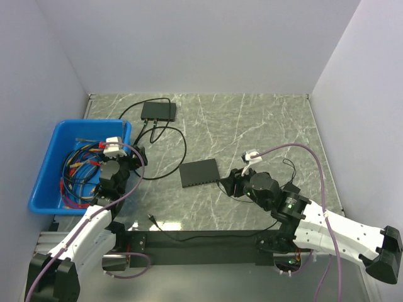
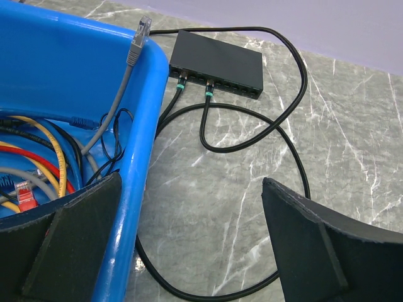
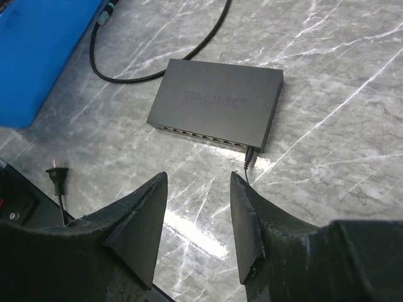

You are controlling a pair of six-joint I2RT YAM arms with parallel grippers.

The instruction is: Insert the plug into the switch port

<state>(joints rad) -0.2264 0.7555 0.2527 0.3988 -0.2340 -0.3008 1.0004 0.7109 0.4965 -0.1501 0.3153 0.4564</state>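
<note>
The plug [image 3: 249, 158] is a tiny dark tip on a thin black cable. It meets the right end of the near long edge of a flat black box [image 3: 217, 100], beside the row of ports [image 3: 201, 136], and looks seated there. My right gripper [image 3: 198, 182] is open and empty just short of that edge, apart from the plug. In the top view the box [image 1: 199, 173] lies mid-table with the right gripper [image 1: 232, 181] at its right. My left gripper [image 2: 189, 189] is open and empty, straddling the rim of the blue bin [image 2: 141, 145]; it also shows in the top view [image 1: 129, 160].
A smaller black box [image 1: 157, 111] at the back has two black cables plugged into its port row [image 2: 211, 82]; their loops lie on the table. The blue bin [image 1: 38, 182] holds a multicoloured wire bundle [image 1: 79, 173]. A two-prong plug [image 3: 57, 178] lies near the front edge.
</note>
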